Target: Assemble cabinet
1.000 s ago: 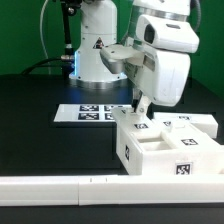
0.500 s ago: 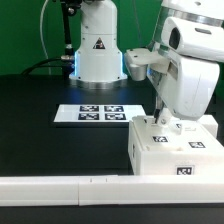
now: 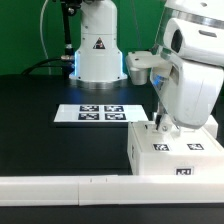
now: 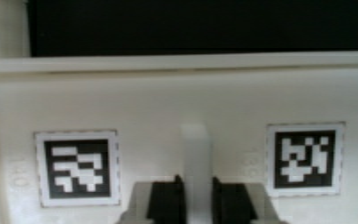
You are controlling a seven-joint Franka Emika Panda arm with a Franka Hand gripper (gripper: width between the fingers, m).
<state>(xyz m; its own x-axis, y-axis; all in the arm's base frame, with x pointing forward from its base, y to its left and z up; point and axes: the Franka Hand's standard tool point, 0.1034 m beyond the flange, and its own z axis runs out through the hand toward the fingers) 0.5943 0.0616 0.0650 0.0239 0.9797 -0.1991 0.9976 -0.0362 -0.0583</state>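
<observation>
Cabinet has turned square; the gripper clenches its thin rib, a fair hold on light, stiff plastic.

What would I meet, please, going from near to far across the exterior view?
long white rail → cabinet → marker board → robot base

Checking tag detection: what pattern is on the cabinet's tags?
The tags are black-and-white square codes; wrist view shows best.
</observation>
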